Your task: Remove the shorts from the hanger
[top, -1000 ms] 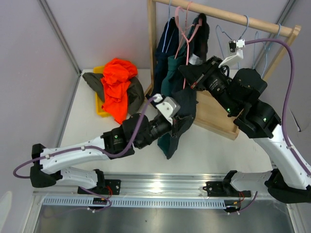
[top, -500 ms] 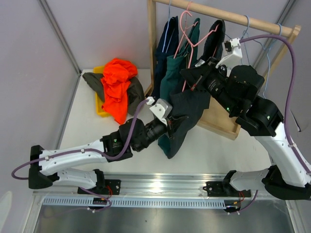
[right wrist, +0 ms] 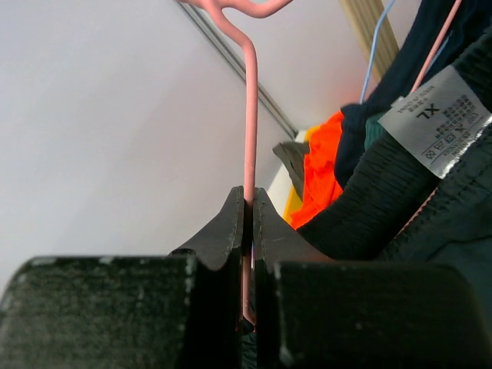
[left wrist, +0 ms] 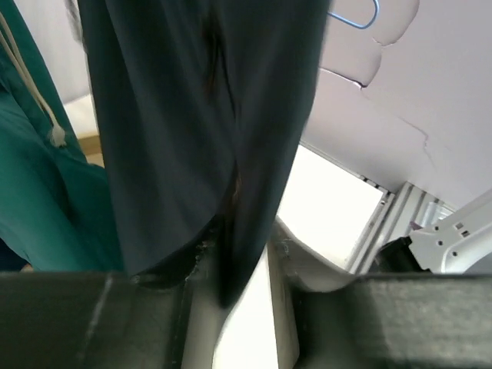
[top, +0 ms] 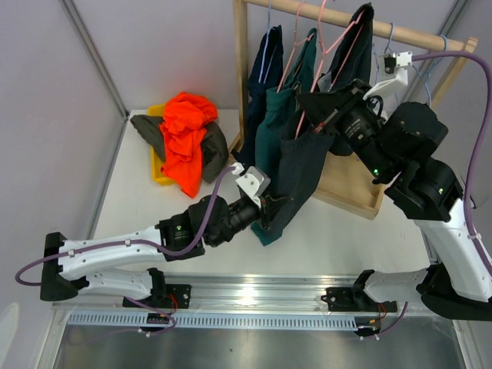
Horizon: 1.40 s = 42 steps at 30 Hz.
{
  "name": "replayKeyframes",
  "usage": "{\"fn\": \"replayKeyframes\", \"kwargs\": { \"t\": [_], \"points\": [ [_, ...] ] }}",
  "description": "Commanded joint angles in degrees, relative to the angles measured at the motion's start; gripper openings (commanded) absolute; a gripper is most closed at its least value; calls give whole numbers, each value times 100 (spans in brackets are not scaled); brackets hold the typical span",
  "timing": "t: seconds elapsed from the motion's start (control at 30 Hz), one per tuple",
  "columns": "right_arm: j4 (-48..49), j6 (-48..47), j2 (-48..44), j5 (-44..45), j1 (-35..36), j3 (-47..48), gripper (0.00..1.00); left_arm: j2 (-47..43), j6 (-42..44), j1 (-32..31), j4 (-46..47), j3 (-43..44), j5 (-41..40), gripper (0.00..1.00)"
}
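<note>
The black shorts (top: 304, 165) hang from a pink hanger (top: 338, 46) held high by the wooden rail. My right gripper (top: 314, 100) is shut on the hanger's wire (right wrist: 249, 115), the shorts' waistband (right wrist: 369, 200) beside my right gripper (right wrist: 248, 204). My left gripper (top: 270, 204) is at the shorts' lower hem. In the left wrist view the hem (left wrist: 227, 284) dangles between the jaws of my left gripper (left wrist: 246, 261), against the left finger (left wrist: 201, 307), with a gap to the right one. Teal shorts (top: 269, 131) and navy shorts (top: 257, 84) hang on the rack. Orange shorts (top: 184, 131) and olive shorts (top: 150, 127) lie piled at the back left.
The wooden rack has a post (top: 241, 69), a top rail (top: 415, 34) and a base board (top: 346, 184). Bare blue hangers (top: 388, 42) hang on the rail. A yellow tray (top: 160, 173) lies under the pile. Grey walls close the table's left side.
My right arm has raised the pink hanger and black shorts up and to the right. My left gripper slid down the shorts to the hem, pinched, then parted again.
</note>
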Motion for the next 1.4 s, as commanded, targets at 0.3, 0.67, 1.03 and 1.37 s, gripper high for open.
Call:
{"fn": "replayKeyframes", "kwargs": {
  "t": [0.3,0.67,1.03,1.37],
  "points": [
    [916,-195,-408,275,-36,156,0,-16,123,-69,670,-259,-307,0],
    [230,-968,1016,327,-353,3372,0,-534,-684,-904,1083,-2034,-1018,0],
    [686,698,-256,-442,-335,960,0,211,-184,-528,514,-687,-1188,0],
    [1680,2951,-1041,-1834,7,-776,0,2444,150,1652,-585,2779,97,0]
  ]
}}
